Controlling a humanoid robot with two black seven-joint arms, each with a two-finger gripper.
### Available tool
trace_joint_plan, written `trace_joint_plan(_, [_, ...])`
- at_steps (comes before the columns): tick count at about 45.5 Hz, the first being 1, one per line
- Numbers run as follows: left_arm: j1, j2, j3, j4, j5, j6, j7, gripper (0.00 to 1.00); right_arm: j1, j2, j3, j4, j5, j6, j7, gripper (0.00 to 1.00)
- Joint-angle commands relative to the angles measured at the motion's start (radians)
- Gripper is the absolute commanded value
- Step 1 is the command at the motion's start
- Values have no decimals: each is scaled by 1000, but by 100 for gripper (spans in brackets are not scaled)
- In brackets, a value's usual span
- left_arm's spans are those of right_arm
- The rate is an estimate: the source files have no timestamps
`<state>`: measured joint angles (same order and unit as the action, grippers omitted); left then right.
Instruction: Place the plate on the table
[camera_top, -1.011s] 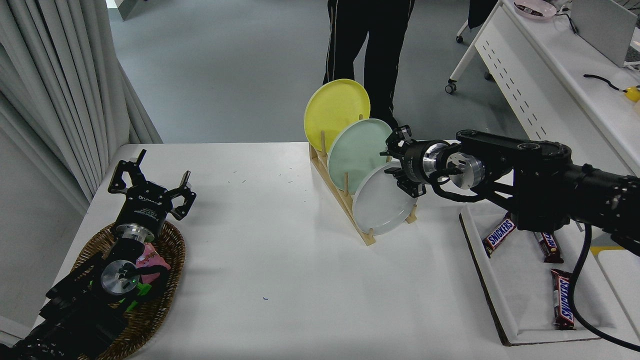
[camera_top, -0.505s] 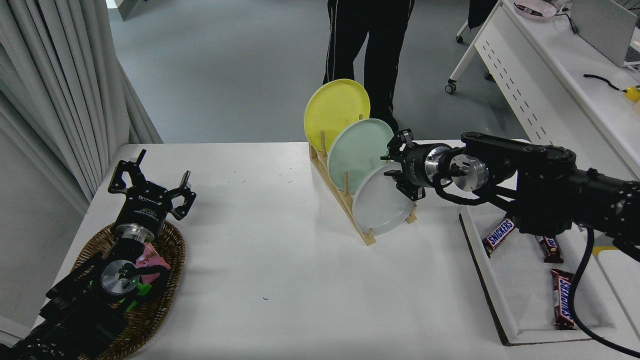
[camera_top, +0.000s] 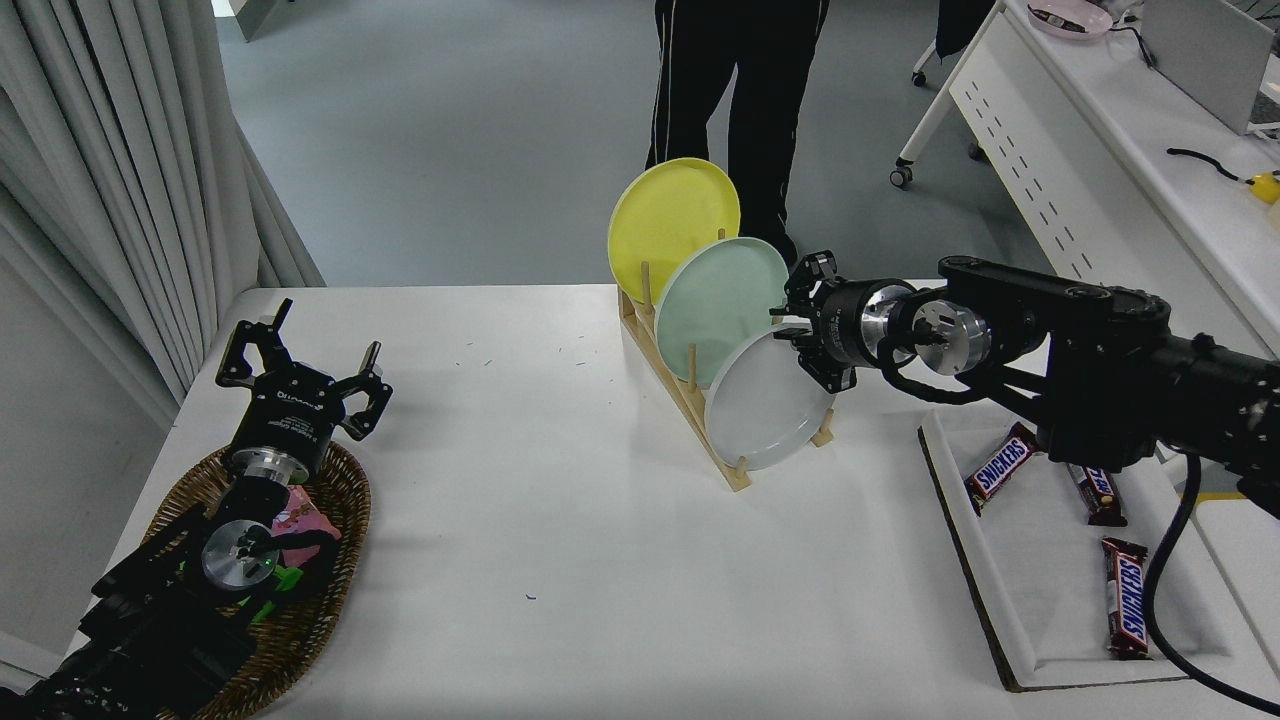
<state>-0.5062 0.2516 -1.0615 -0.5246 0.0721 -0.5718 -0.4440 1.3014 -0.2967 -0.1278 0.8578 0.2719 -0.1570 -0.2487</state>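
Observation:
The pale grey-white plate stands on edge in the front slot of a wooden rack on the white table. A mint green plate and a yellow plate stand behind it. My right gripper comes in from the right and is at the grey-white plate's upper right rim. Its jaws stand apart, one above and one below the rim. The plate still rests in the rack. My left gripper is parked open at the left over the table, just beyond a basket.
A wicker basket with small items lies under the left arm. A white tray with chocolate bars sits at the right. A person's legs stand beyond the far edge. A white desk is at the upper right.
My right gripper has shifted slightly right along the grey-white plate's upper rim. The plates and the left arm have not moved.

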Motion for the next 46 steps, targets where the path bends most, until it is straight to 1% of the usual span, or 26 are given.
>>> trace_joint_plan(1, [0, 0, 0, 0, 0, 0, 1, 100, -4, -2, 4, -3, -2, 1, -3, 20])
trace_joint_plan(29, [0, 0, 0, 0, 0, 0, -1, 100, -7, 5, 17, -3, -3, 2, -3, 19])
trace_joint_plan(38, [0, 0, 0, 0, 0, 0, -1, 100, -8, 7, 17, -3, -3, 2, -3, 14])
trace_joint_plan(46, [0, 0, 0, 0, 0, 0, 1, 100, -8, 7, 19, -5, -3, 2, -3, 13])
